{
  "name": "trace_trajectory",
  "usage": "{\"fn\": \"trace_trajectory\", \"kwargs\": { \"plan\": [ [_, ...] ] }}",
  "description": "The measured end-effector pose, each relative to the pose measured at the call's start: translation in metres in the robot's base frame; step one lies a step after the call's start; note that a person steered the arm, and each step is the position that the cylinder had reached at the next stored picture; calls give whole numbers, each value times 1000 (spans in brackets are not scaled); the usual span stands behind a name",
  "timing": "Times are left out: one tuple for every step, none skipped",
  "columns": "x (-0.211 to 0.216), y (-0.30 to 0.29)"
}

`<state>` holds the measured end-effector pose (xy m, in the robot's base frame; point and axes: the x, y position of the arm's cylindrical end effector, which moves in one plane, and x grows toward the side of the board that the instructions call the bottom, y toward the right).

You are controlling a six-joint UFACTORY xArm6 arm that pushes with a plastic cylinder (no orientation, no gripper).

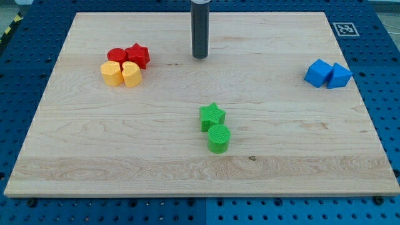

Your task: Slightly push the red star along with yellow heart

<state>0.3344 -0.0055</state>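
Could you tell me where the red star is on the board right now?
The red star sits in the view's upper left, touching the red cylinder on its left and the yellow heart just below; my tip stands apart to its right.

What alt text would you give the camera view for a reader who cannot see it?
A dark rod's tip rests near the wooden board's top centre, apart from a cluster at upper left: red star, red cylinder, yellow heart, yellow hexagon. A green star and green cylinder sit centrally; two blue blocks sit right.

Red star [138,55] touching yellow heart [131,74]
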Motion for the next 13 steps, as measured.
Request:
{"fn": "trace_trajectory", "kwargs": {
  "plan": [
    [7,0],
    [13,-3],
    [11,-17],
    [10,-40],
    [-5,-58],
    [-16,-60],
    [-17,-82],
    [-14,-106],
    [-10,-115],
    [-8,-118],
    [4,-122],
    [6,-122],
    [-13,-123]
  ]
}}
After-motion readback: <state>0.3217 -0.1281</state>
